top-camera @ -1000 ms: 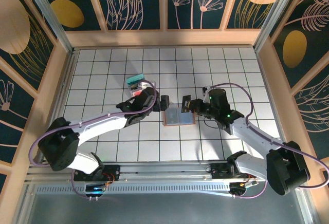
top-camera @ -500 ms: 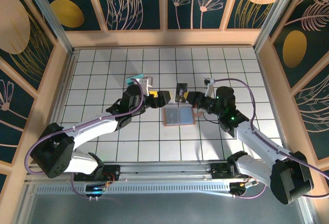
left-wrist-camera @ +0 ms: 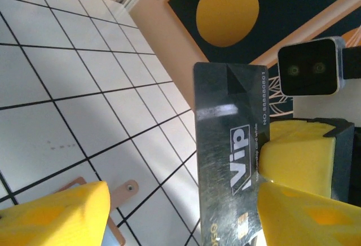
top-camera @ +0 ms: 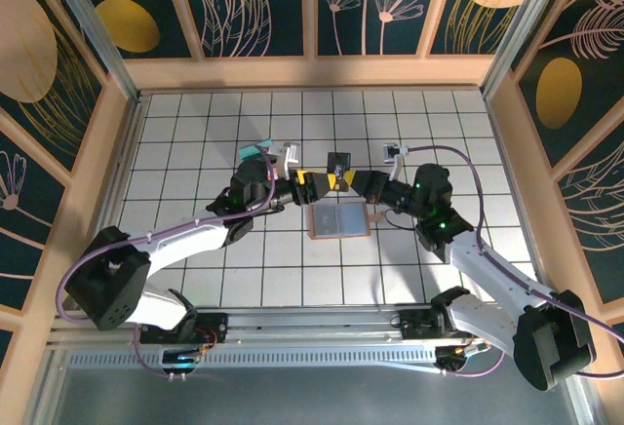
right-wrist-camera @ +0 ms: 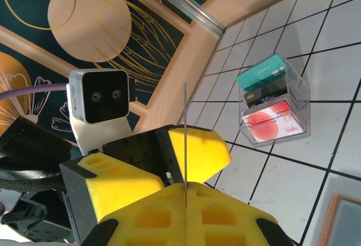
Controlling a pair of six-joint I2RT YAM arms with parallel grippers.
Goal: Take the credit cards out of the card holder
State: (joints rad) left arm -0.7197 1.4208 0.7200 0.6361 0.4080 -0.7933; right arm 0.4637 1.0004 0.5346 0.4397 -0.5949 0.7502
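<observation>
While right end effector [top-camera: 341,181] pinches card [top-camera: 338,165], card holder [top-camera: 338,220] lies near

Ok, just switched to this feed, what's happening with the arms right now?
A mid-air hand-over, it seems. The right gripper is shut on a dark VIP card above the table. The left gripper faces it, jaws open on either side of the card, not clamped. The card holder lies open on the table below, and a clear box holds other cards.
</observation>
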